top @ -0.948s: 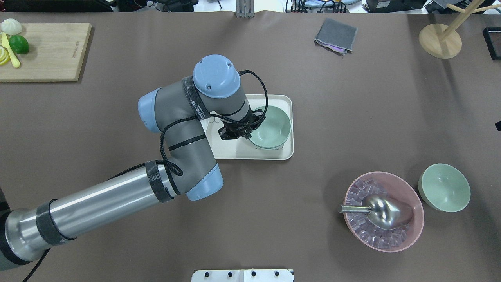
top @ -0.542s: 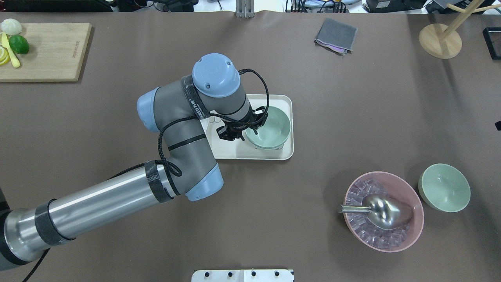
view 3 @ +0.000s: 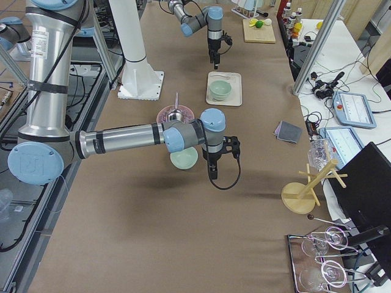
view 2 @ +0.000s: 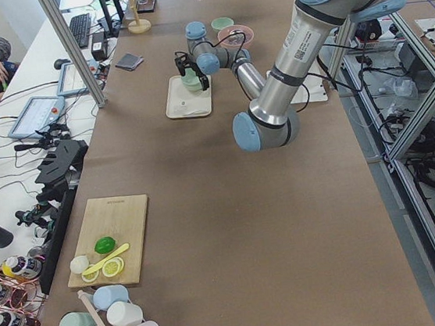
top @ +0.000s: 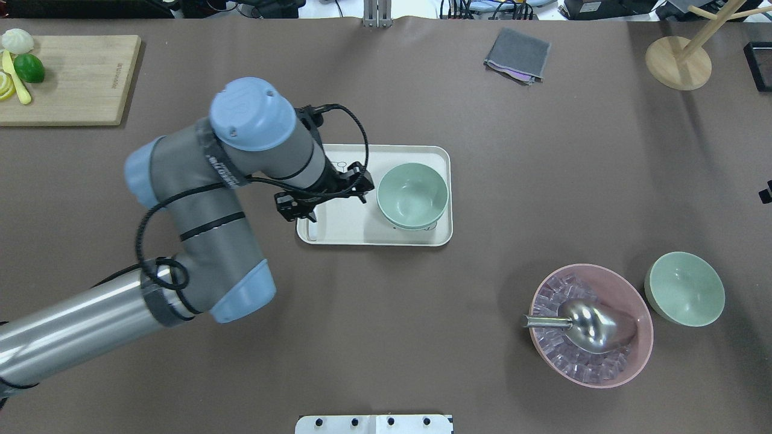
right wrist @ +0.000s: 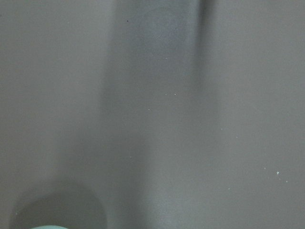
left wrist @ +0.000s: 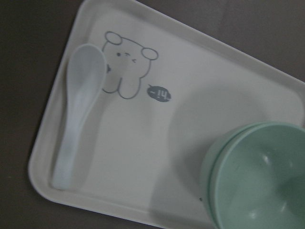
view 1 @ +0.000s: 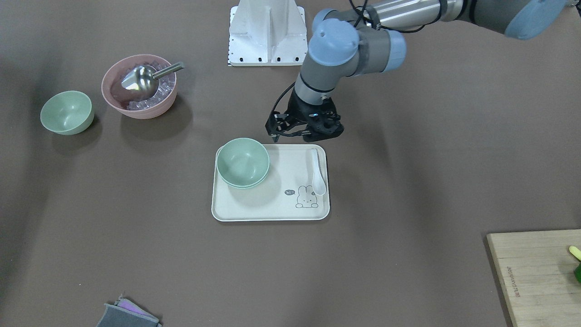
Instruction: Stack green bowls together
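Note:
Two green bowls (top: 412,196) sit nested one inside the other at the right end of a cream tray (top: 344,228); they also show in the front view (view 1: 243,162) and the left wrist view (left wrist: 257,176). My left gripper (top: 322,196) is open and empty, over the tray's left part, apart from the stack; in the front view the left gripper (view 1: 305,131) hangs over the tray's back edge. A third green bowl (top: 684,289) stands alone at the right. My right gripper (view 3: 212,171) hangs beside that bowl (view 3: 183,160); it is open.
A white spoon (view 1: 317,175) lies on the tray. A pink bowl (top: 642,340) with ice and a metal scoop stands next to the lone green bowl. A cutting board (top: 78,78), a grey cloth (top: 517,54) and a wooden stand (top: 678,63) lie along the far edge.
My left gripper has let go of the upper green bowl's rim and drawn back to the left. The bowl now rests in the lower one.

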Robot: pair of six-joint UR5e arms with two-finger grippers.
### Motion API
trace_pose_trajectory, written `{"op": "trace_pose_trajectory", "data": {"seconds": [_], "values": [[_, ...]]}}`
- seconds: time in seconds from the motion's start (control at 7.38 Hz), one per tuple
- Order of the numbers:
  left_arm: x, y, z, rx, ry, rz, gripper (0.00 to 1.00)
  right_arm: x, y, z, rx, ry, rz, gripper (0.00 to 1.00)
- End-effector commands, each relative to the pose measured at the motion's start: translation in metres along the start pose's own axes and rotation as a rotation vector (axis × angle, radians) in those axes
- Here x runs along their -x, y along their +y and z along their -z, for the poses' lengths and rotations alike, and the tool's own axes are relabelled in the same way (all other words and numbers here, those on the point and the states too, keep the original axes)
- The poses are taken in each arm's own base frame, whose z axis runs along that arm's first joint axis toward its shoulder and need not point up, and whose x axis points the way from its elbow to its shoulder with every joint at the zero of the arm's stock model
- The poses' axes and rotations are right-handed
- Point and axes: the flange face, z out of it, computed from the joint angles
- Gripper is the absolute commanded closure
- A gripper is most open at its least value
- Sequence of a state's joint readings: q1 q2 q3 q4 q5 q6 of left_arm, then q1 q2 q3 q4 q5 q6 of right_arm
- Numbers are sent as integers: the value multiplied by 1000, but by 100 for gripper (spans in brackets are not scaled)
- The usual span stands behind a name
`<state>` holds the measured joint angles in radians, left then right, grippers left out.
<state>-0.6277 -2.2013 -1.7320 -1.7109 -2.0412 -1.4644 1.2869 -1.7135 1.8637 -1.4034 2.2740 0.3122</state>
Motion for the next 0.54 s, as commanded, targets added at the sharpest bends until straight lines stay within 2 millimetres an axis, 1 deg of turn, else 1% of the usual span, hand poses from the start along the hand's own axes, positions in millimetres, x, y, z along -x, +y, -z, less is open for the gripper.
{"op": "trace_pose_trajectory", "data": {"seconds": [0.0, 0.27, 0.41], "values": [[108, -23, 64, 11, -43, -166, 2, 9, 5, -8, 10, -10, -41, 0], [204, -73, 96, 37, -73, -332, 2, 7, 40, -21, -40, -50, -79, 0], [249, -96, 115, 36, -85, -384, 2, 8, 63, -34, -37, -65, -87, 0]]}}
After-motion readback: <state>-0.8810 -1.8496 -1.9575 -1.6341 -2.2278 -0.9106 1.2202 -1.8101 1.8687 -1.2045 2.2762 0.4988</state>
